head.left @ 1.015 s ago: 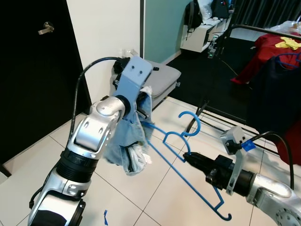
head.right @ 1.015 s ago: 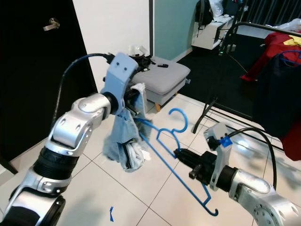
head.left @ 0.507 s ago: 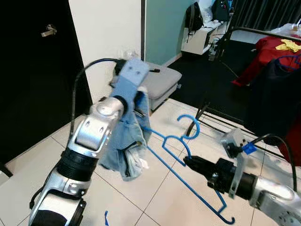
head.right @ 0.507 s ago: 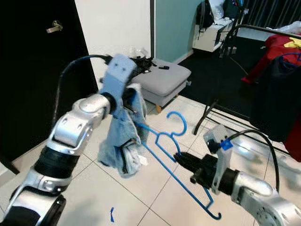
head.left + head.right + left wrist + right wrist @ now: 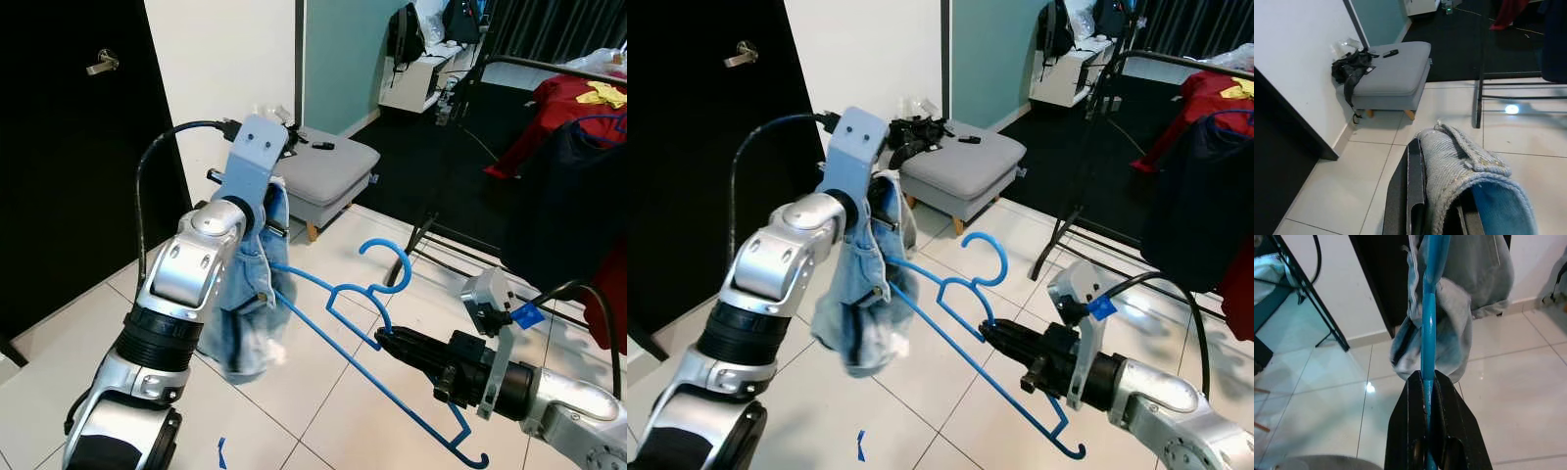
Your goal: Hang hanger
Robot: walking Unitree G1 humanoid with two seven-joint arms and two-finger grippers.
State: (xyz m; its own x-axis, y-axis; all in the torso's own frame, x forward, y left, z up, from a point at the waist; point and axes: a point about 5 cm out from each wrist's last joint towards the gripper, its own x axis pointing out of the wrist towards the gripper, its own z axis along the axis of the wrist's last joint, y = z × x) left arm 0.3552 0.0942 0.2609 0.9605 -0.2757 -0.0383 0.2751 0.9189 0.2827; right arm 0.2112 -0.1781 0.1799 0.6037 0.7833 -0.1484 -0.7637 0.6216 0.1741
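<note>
The job at this point looks like getting the pale blue garment (image 5: 240, 304) seated on the blue hanger (image 5: 377, 338) before the hanger can go onto the clothes rack (image 5: 534, 69) at the upper right of the head views. To do that well, the right gripper (image 5: 384, 339) should keep the hanger steady and level while the left gripper (image 5: 1435, 196) draws the cloth along the hanger's arm, so the fabric spreads over the shoulder and does not bunch at the tip. The hook needs to stay free and turned upward for the rail.

The hanger runs diagonally through the centre of the left eye view, its far end tucked into the garment at centre left, its hook curling up in the middle, its near end low at the right. The right gripper is closed on the hanger just below the hook; the right wrist view shows the blue bar pinched between the two black fingers (image 5: 1413, 431).

The left arm is raised and bent at centre left, forearm pointing up and away, with the garment draped down from it. In the left wrist view its fingers are clamped on a fold of the cloth. The right arm reaches in low from the lower right, roughly level, pointing towards the garment. A grey footstool (image 5: 328, 166) stands behind, against the wall.
</note>
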